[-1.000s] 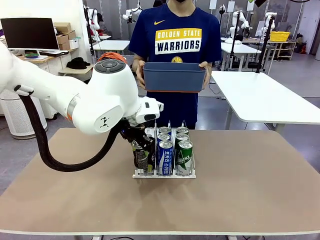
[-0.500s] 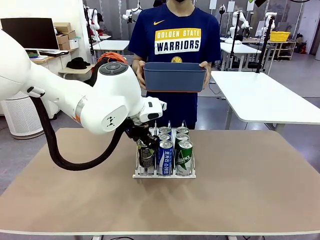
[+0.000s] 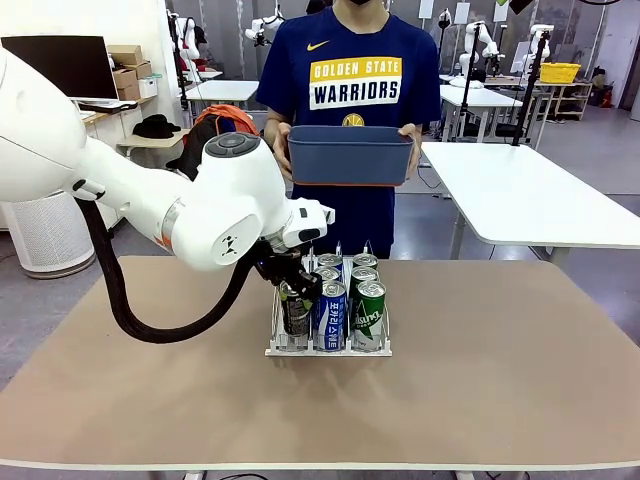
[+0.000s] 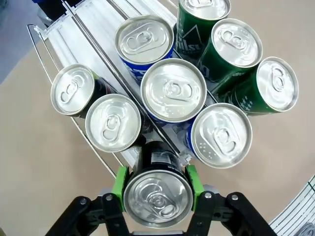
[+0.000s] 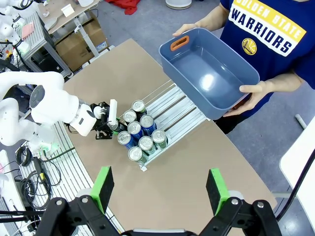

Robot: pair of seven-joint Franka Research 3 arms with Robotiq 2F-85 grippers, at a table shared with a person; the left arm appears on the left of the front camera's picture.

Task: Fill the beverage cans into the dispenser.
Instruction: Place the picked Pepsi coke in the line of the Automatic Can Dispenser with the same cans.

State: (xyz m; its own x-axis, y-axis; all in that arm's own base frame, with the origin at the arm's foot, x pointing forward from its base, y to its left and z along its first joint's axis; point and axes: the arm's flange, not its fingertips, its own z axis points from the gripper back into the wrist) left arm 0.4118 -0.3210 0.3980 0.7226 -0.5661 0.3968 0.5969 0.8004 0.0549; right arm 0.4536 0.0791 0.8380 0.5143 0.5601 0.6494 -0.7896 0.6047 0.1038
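Dispenser (image 4: 59, 29) nearly full: left gripper (image 4: 157, 189) clamped the final black can (image 4: 156, 196) over its black-can lane; right gripper (image 5: 160, 189) stood apart.

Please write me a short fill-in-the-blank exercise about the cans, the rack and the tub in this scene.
1. The left claw is shut on a ____ can.
2. The person holds a dark ____ tub.
3. The rack has ____ lanes.
4. The right claw is ____.

Missing words: black; blue; three; open

From the front, my left arm (image 3: 215, 215) hides most of the black can (image 3: 293, 312); I cannot read its label, and the back of the black-can lane stays hidden.
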